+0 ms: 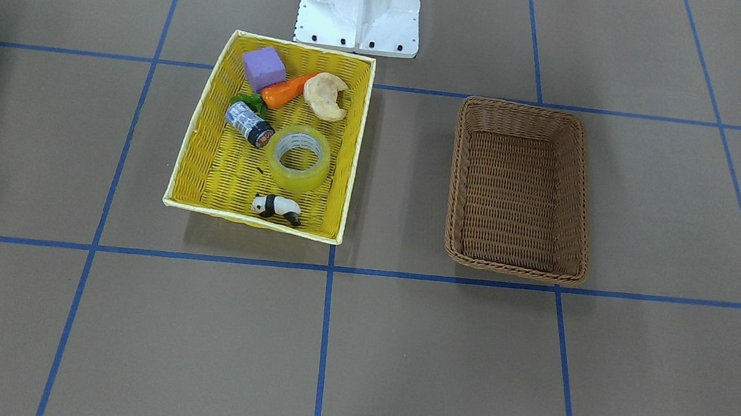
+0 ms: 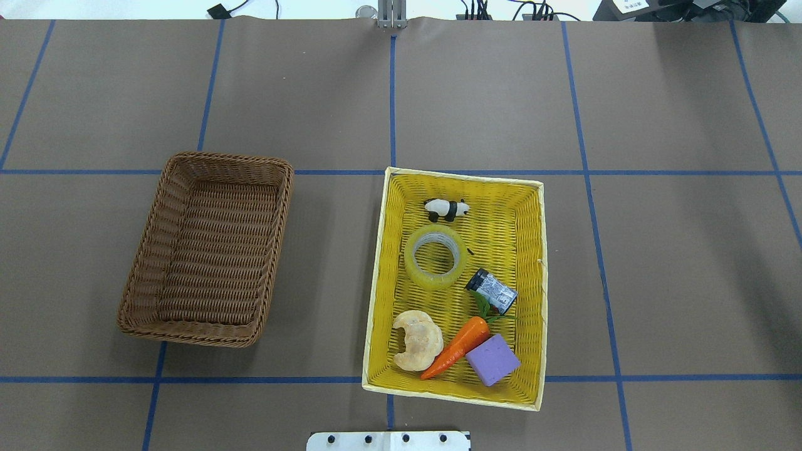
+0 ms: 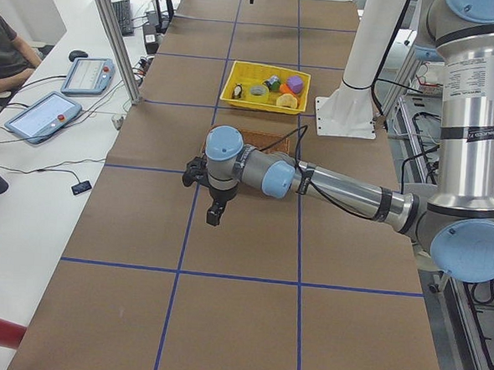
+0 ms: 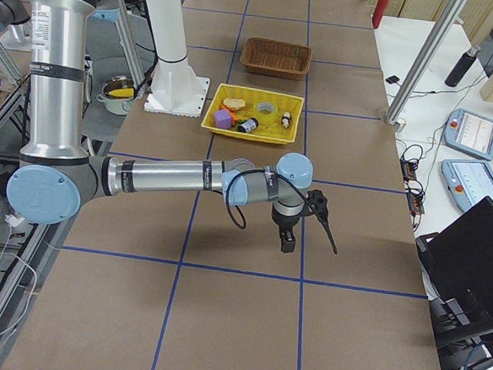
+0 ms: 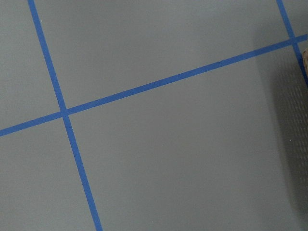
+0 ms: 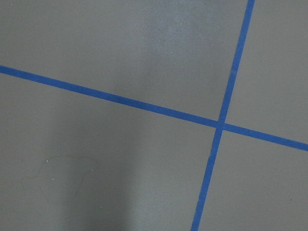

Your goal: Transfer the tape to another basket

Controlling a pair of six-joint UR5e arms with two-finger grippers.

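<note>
The tape point(image 2: 435, 257), a yellowish translucent roll, lies flat in the yellow basket point(image 2: 376, 282); it also shows in the front view point(image 1: 297, 157). The brown wicker basket point(image 2: 160, 250) stands empty beside it, with a gap of table between them. My left gripper point(image 3: 213, 216) hangs high over the table beyond the brown basket, far from the tape. My right gripper point(image 4: 286, 243) hangs over the table at the other end. Both are open. Both wrist views show only brown paper and blue lines, but for an edge of the brown basket in the left one.
The yellow basket also holds a panda figure point(image 2: 446, 210), a grey-labelled cylinder point(image 2: 493, 291), a carrot point(image 2: 456, 355), a purple block point(image 2: 492, 359) and a bread piece point(image 2: 416, 340). The white robot base point(image 1: 360, 2) stands behind it.
</note>
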